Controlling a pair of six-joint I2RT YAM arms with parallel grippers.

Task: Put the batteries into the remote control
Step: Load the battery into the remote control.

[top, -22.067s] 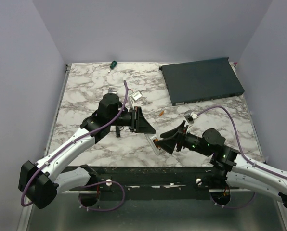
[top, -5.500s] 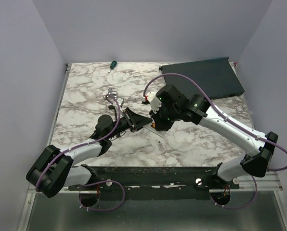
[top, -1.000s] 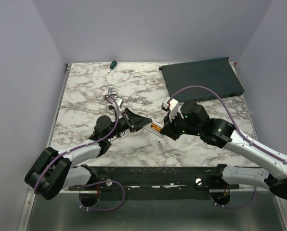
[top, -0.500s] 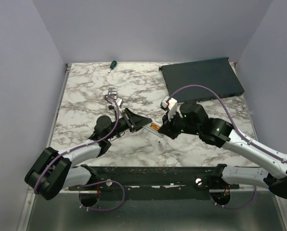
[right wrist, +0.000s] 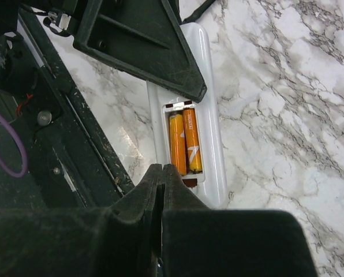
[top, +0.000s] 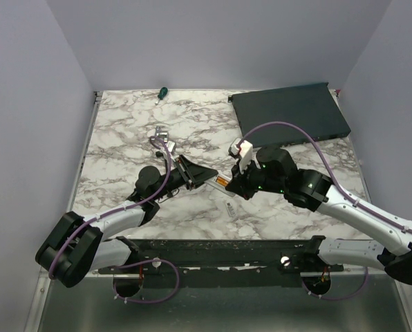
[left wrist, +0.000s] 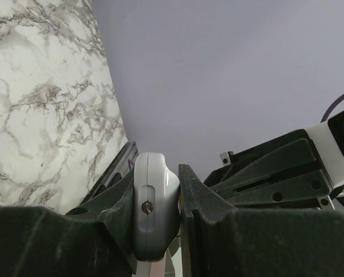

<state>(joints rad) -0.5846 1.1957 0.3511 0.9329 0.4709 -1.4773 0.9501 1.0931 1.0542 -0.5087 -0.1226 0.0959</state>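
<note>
The remote control (right wrist: 213, 144) is held above the bench (top: 123, 138), a little in front of the middle, with its back side up and its battery compartment open. The left fingers (left wrist: 190, 202) are clamped narrow on one end of its white body, one on each side, so the left arm works as a vice. In the right wrist view the two orange batteries (right wrist: 186, 144) lie side by side in the compartment, touching each other, and both look level with the rim. The right fingers (right wrist: 152, 199) are pressed fully together and hold nothing; their tip stands just beside the near end of the batteries, at the edge of the compartment. The step in hand seems to be the seating of the batteries, so the closed tip should push down and a little along each cell, toward its contact, gently and one cell after the other, until neither end stands up. The left grip should not loosen meanwhile, because a push on the free end can turn the remote between those fingers. Whether the poles face correctly cannot be read here. A small white piece (top: 230, 207) lies on the bench just under the remote; it is possibly the cover, and closing it would be what remains.
</note>
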